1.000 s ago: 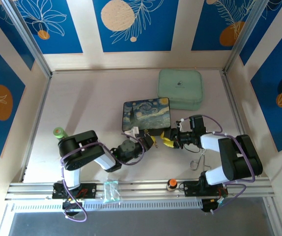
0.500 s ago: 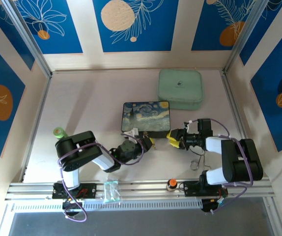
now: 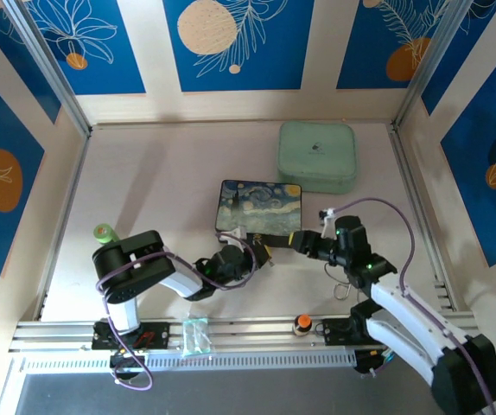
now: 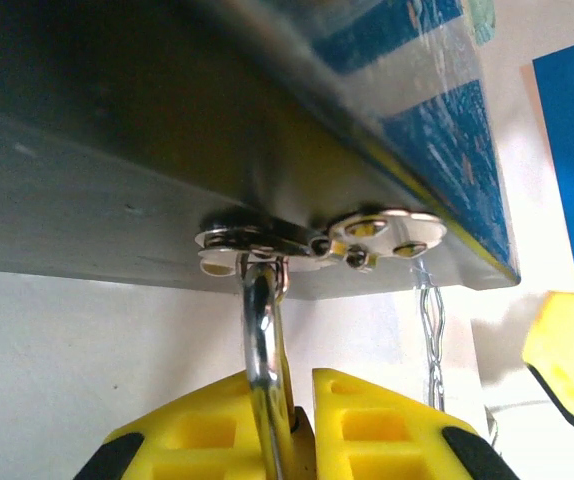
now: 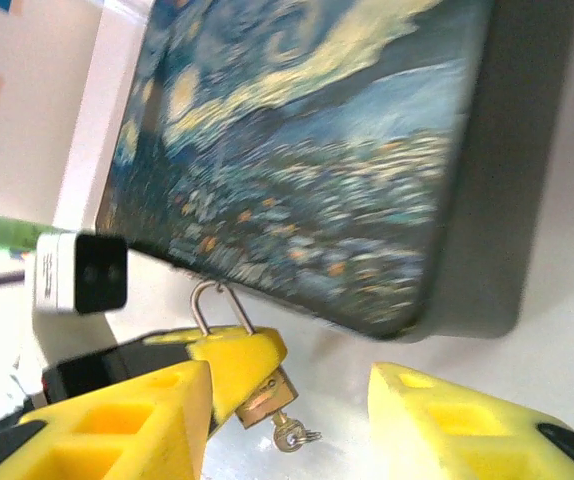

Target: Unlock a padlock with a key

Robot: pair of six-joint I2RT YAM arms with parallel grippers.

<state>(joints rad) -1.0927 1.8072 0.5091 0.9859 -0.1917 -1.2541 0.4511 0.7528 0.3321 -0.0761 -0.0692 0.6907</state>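
Fingers of the right gripper [image 5: 289, 395] hang released; we see its arm has swung round in the last second to face the key [image 5: 293, 436], seated in the padlock [image 5: 259, 402], so turning looks next. Left gripper [image 4: 297, 390] clenches the padlock hanging on the starry-night box [image 5: 297, 180], its yellow finger crowding the key. Wire clip [image 3: 345, 281] lies nearby.

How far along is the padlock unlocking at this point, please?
Done: the key sits in the padlock. In hand: the left gripper clamps the padlock, and the right gripper stands open near the key. Remaining: turning the key and freeing the shackle from the box hasp.
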